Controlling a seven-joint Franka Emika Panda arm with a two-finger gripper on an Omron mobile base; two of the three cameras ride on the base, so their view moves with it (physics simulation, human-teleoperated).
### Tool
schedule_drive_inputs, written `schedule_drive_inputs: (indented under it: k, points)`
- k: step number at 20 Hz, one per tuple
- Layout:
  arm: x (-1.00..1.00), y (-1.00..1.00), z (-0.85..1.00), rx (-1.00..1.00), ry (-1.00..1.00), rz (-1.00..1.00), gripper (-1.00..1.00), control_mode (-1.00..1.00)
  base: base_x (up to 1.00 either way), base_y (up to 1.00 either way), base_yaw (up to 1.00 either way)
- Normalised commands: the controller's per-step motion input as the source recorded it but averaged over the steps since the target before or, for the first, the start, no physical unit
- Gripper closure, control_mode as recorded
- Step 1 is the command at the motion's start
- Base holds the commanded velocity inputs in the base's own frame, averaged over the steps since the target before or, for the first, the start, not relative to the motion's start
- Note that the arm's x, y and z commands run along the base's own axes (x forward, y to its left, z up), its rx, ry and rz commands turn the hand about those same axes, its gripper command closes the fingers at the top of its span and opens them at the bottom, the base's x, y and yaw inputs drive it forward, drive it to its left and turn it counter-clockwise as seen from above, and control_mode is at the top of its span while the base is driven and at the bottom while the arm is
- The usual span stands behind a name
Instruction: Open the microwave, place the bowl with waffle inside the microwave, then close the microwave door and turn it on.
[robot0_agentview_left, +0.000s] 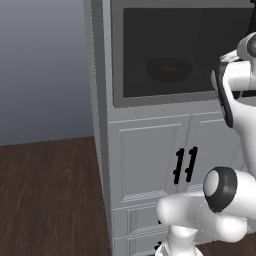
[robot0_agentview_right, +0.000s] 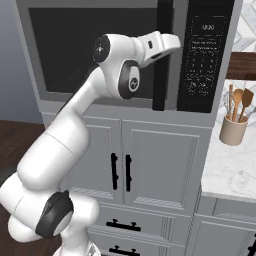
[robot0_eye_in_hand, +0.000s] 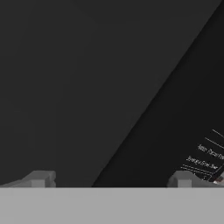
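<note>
The microwave is built in above white cabinets, and its door, a wide dark glass window, is shut. Through the glass a small shallow bowl sits dimly inside; its contents are too dark to make out. The long black bar handle runs down the door's right side, beside the black control panel. My gripper is up against the handle's upper part. In the hand view the gripper stands open, its fingertips wide apart close to the dark glass, with the handle crossing diagonally.
Below the microwave are white panelled cabinet doors with short black handles and drawers. To the right, a beige utensil holder stands on a marble counter. Dark wood floor lies open to the left.
</note>
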Motion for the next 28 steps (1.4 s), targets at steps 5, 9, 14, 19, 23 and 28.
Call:
schedule_drive_inputs:
  k: [5, 9, 14, 19, 23, 28]
  points:
    - [0.8, 0.0, 0.0, 0.0, 0.04, 0.05, -1.0, -1.0, 0.0, 0.0, 0.0]
    - [0.42, -0.01, 0.0, 0.0, 0.02, 0.05, -1.0, -1.0, 0.0, 0.0, 0.0]
    - [-0.54, -0.12, 0.16, 0.02, -0.03, 0.12, -1.0, -1.0, 0.0, 0.0, 0.0]
    - [-0.64, -0.14, 0.03, 0.03, -0.09, 0.12, -1.0, -1.0, 0.0, 0.0, 0.0]
    - [-0.32, -0.44, -0.32, 0.0, -0.13, 0.11, -1.0, -1.0, 0.0, 0.0, 0.0]
    - [-0.27, -0.42, -0.41, 0.0, -0.17, 0.13, -1.0, -1.0, 0.0, 0.0, 0.0]
